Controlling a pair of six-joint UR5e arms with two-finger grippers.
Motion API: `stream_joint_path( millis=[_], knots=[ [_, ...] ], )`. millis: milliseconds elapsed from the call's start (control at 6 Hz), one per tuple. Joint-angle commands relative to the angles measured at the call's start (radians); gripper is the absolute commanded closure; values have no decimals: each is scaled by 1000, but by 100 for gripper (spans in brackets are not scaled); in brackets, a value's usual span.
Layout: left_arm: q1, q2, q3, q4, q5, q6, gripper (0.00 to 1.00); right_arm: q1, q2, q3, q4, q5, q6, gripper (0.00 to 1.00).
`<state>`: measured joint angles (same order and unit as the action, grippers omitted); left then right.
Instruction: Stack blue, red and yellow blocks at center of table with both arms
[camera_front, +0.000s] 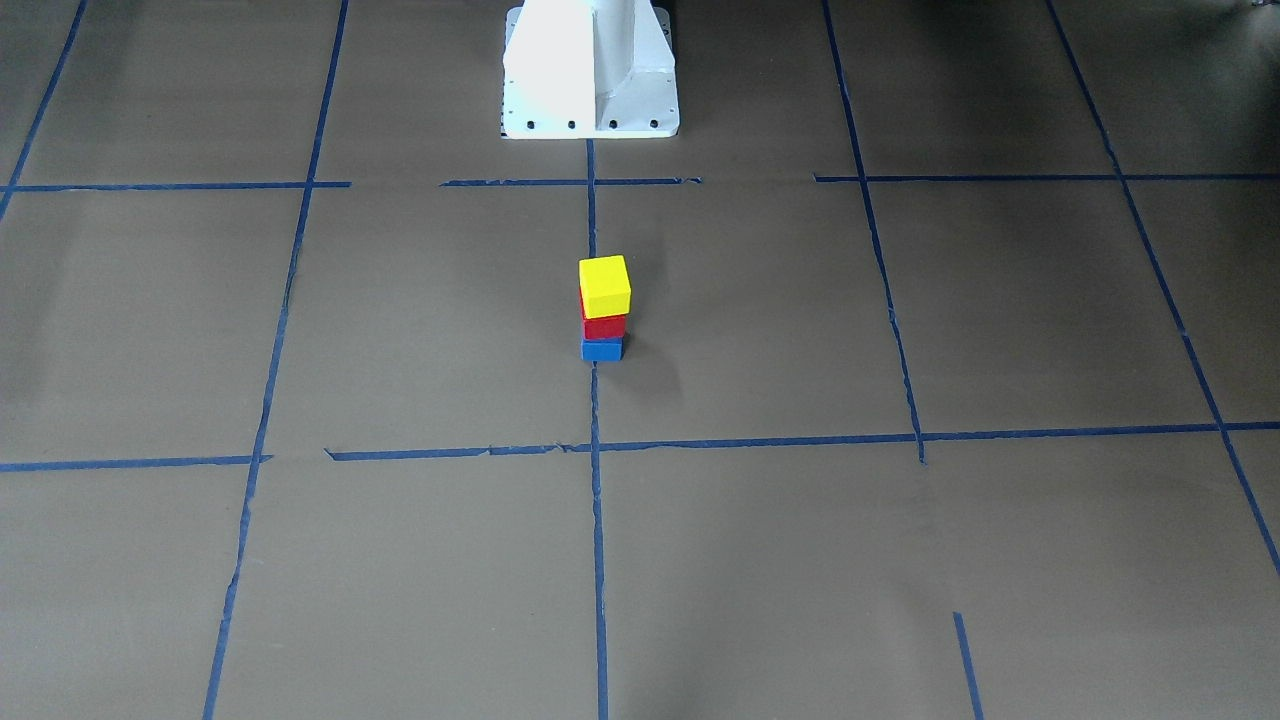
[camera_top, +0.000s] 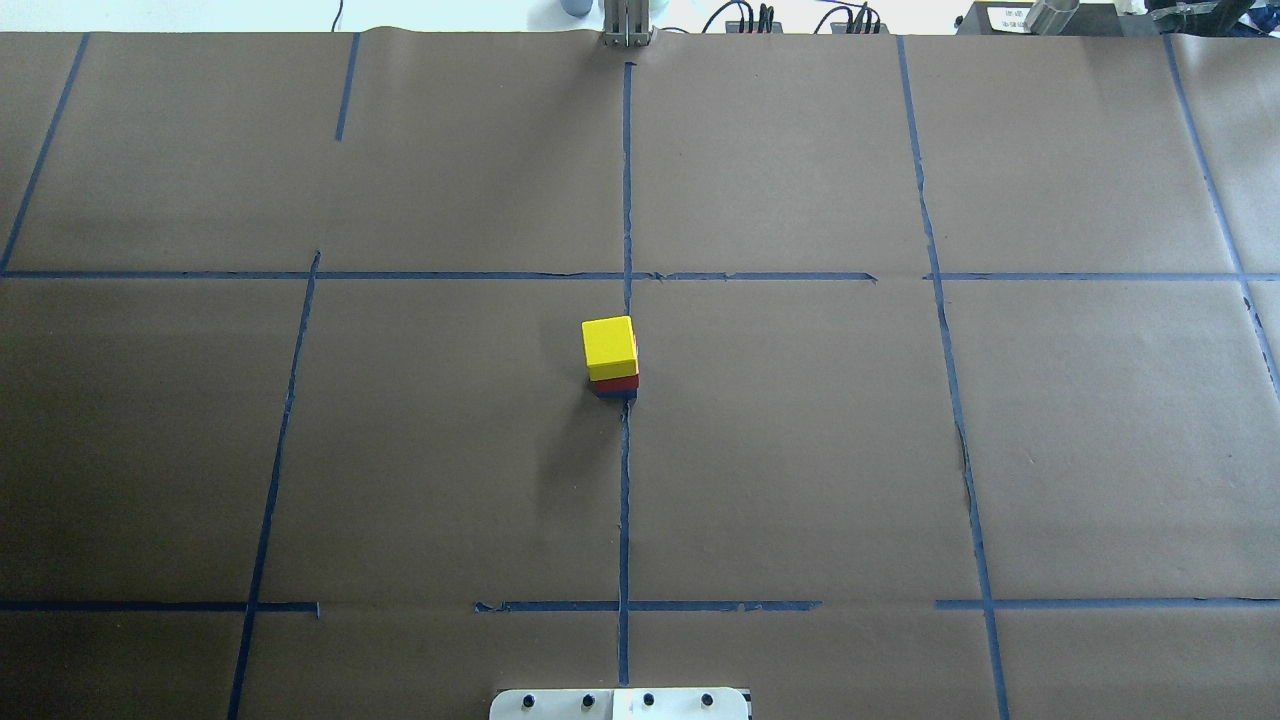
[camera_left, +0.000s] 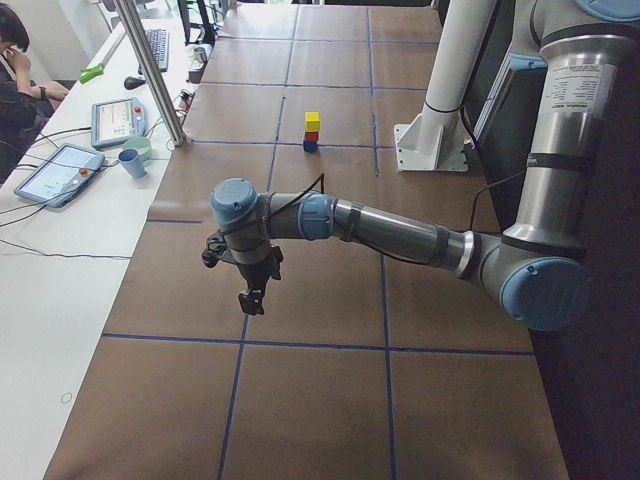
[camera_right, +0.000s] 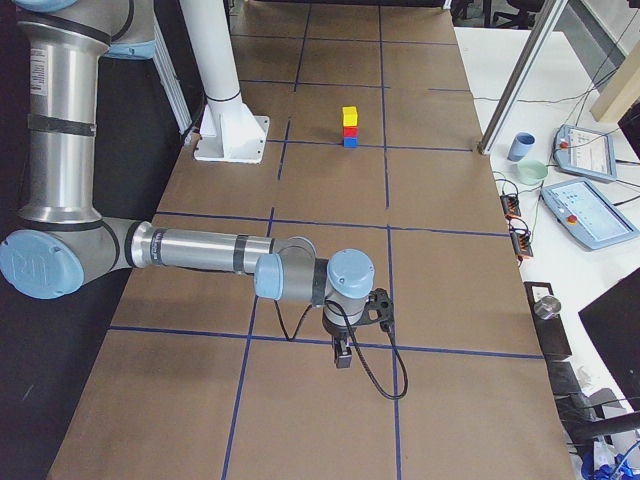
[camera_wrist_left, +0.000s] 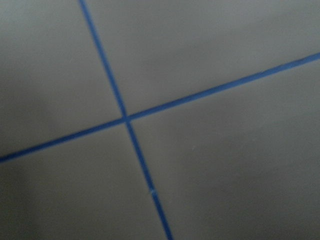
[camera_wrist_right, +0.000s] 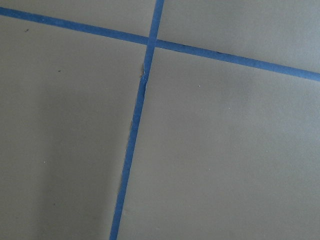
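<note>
The yellow block (camera_front: 604, 285) tops red block (camera_front: 604, 326) on blue block (camera_front: 601, 349); left hand (camera_left: 249, 297): open and empty; right hand (camera_right: 342, 354): empty, whether open or closed cannot be told.

The yellow block (camera_front: 604, 284) tops the red block (camera_front: 604, 326), itself on the blue block (camera_front: 601, 349), mid-desk (camera_front: 900, 560).

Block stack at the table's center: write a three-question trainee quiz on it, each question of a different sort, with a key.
1. Multiple choice: which colour tops the stack? A) blue B) red C) yellow
2. True or false: a gripper is holding the top block.
3. Fill in: the middle block is ____.
Key:
1. C, the yellow block.
2. False: the left gripper and right gripper hang far from the stack.
3. Red: the red block rests on the blue block.
</note>
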<state>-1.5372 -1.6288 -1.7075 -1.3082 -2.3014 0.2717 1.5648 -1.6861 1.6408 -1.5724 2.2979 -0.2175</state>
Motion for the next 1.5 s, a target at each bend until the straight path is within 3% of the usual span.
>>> stream_joint_path(
  millis=[0, 167, 1333],
  knots=[
    [-38, 117, 23, -108, -1, 7, 0, 0, 0, -1, 0, 0, 0, 0],
    [-38, 148, 31, -165, -1, -9, 0, 0, 0, -1, 0, 0, 0, 0],
    [-32, 170, 64, -169, 7, -25, 0, 0, -3, -7, 0, 2, 13, 1]
  ],
)
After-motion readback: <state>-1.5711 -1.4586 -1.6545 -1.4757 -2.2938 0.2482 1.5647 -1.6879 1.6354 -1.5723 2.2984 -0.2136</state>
